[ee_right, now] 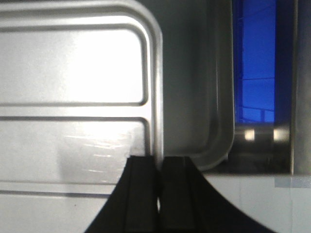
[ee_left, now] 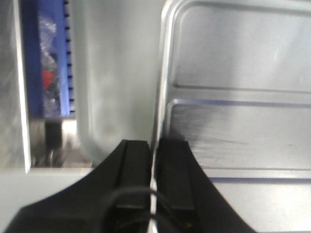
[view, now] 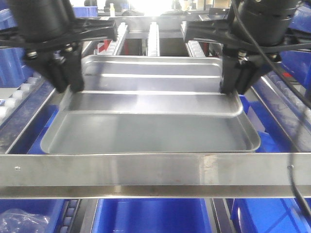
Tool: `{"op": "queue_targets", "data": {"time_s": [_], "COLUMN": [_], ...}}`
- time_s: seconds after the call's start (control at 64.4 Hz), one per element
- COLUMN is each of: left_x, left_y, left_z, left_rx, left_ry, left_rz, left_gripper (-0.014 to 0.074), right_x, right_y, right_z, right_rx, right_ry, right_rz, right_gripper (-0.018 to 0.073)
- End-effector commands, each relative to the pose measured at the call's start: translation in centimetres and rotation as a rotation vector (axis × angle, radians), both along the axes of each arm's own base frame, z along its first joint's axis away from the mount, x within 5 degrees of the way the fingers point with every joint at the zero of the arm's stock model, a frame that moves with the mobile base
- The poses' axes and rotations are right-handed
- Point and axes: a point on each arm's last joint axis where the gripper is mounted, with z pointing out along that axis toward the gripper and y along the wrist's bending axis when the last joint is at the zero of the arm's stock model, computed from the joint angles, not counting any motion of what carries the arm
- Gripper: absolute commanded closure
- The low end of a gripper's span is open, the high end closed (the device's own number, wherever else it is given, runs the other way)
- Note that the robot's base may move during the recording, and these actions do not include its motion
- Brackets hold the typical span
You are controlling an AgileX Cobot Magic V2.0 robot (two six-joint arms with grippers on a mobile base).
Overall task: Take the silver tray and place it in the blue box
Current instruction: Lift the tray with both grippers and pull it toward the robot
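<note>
Clamping silver tray rims, left fingers, right fingers, steel crossbar in front, blue box below

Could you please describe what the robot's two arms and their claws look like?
Both arms end in rounded matte black housings. The left claw and right claw are black too, each with two flat, straight-edged fingers widening into a curved base. Small silver screws dot the mounts. A thin black cable runs beside the right arm.
</note>
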Motion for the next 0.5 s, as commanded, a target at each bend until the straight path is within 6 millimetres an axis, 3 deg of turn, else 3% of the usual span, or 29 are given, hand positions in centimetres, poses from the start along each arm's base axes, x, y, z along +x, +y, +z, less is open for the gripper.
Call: {"op": "queue_targets", "data": {"time_s": [0.0, 0.31, 0.481], "left_x": [-2.1, -8.3, -9.5], "left_y": [0.0, 1.3, 1.1], "left_z": [2.6, 1.4, 0.7], "left_rx": [-0.079, -0.112, -0.101], "left_ry": [-0.101, -0.087, -0.08], "left_rz": [-0.004, 0.007, -0.011], "left_gripper": [0.0605, 0.0605, 0.0605], "right_x": [-1.8, -7.4, -8.9], "right_y": [0.0, -0.2, -0.5], "right_z": [3.0, 2.2, 1.3], "right_rx": [0.044, 0.08, 0.067], "right_ry": [-0.121, -0.089, -0.084], "right_rz": [0.013, 0.051, 0.047], "right_gripper": [0.0502, 0.0502, 0.0502]}}
